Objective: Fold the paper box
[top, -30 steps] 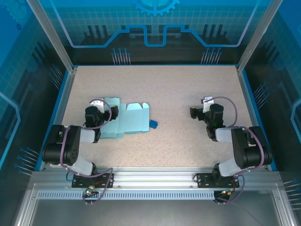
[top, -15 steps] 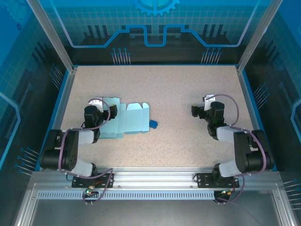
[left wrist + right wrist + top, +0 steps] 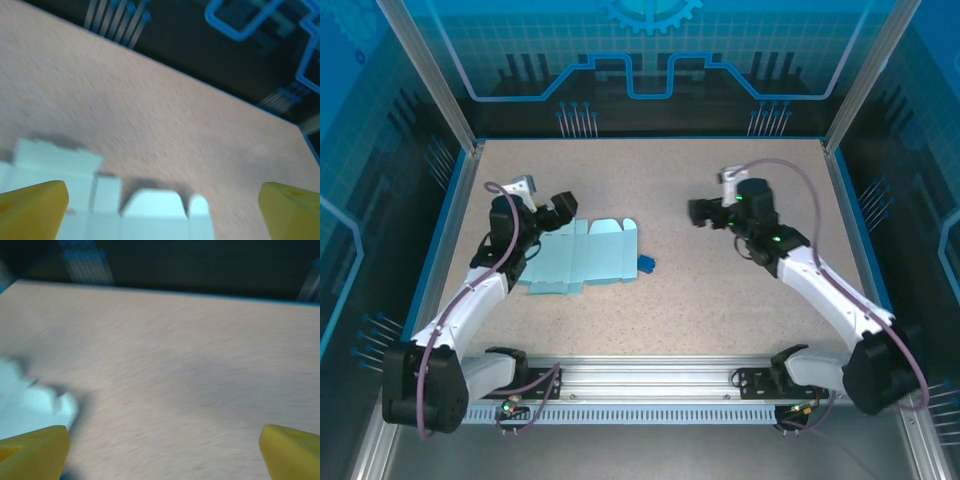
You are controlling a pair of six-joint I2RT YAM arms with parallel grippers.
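— Just left of the small blue cube [image 3: 646, 264], almost touching it, the paper box [image 3: 590, 258] lies flat and unfolded. How will it handle?

— Light, thin card, I'd judge: it bends readily and slides easily. Pinch an edge flap and fold along the creases.

— Grippers?

— Left gripper [image 3: 558, 210] gapes wide over the box's corner farthest from the cube. Right gripper [image 3: 698, 213] is also wide and empty, well right of the cube. The left wrist view shows the flap cut-outs closer than the top view does.

The paper box [image 3: 582, 262] is thin matt card, pale cyan, creased. The counter [image 3: 720, 300] looks speckled beige, dull and slightly grainy. Yellow pads [image 3: 31, 209] on the jaws look like smooth plastic. The front rail [image 3: 650, 378] is silvery metal.
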